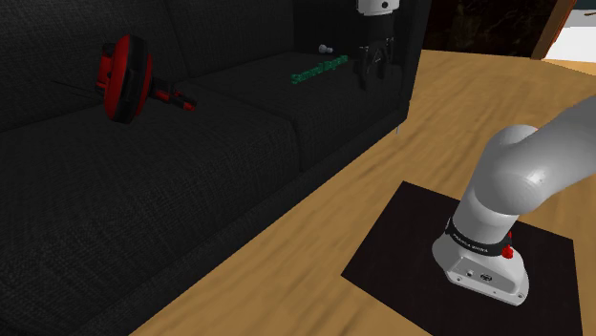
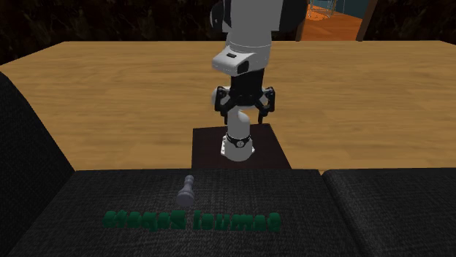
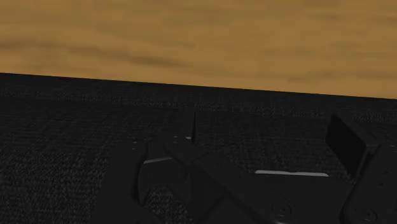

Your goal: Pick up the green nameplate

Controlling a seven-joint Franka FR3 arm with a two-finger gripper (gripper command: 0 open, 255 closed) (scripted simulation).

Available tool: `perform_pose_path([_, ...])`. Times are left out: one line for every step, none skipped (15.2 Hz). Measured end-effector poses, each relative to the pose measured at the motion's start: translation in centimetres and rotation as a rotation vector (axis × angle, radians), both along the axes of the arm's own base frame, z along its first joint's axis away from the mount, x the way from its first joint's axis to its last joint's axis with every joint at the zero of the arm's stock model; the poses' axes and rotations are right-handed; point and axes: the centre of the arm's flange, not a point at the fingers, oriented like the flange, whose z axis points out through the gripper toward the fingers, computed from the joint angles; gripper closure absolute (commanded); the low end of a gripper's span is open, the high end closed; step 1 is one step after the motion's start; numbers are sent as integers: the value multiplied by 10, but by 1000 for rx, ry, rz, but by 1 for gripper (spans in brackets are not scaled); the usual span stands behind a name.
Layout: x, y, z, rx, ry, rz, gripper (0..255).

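The green nameplate [image 1: 320, 69] lies flat on the dark sofa seat [image 1: 220, 143] at its far end, a long thin strip of raised letters. In the second exterior view the nameplate [image 2: 191, 219] lies near the bottom, with the letters mirrored. My black gripper [image 1: 372, 63] hangs in the air well above the seat, on my base's side of the nameplate, not touching it. Its fingers stand apart with nothing between them. In the second exterior view the gripper [image 2: 244, 118] points down, behind the nameplate. The wrist view has the gripper [image 3: 267, 125] over dark sofa fabric.
A small grey flashlight-like object [image 2: 185, 193] lies right beside the nameplate. A red and black reel-like object [image 1: 127, 78] leans on the sofa back at the shoulder view's left. The sofa's armrest wall [image 1: 406, 86] rises beside the gripper. Wooden floor [image 2: 131, 95] surrounds the stand's black mat [image 1: 382, 258].
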Motion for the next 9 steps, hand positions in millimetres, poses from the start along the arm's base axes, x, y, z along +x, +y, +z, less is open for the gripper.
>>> perform_pose_path([14,-5,3,-1,-4,-1,0])
perform_pose_path([25,-12,5,-2,-7,-3,0])
perform_pose_path([34,-18,8,-3,-10,-4,0])
perform_pose_path([46,-25,13,-4,-14,-6,0])
perform_pose_path([54,-31,17,-5,-17,-7,0])
perform_pose_path([63,-37,19,-6,-21,-9,0])
perform_pose_path([74,-42,25,-6,-24,-10,0])
perform_pose_path([86,-47,27,-7,-28,-11,0])
perform_pose_path([97,-53,31,-8,-31,-13,0])
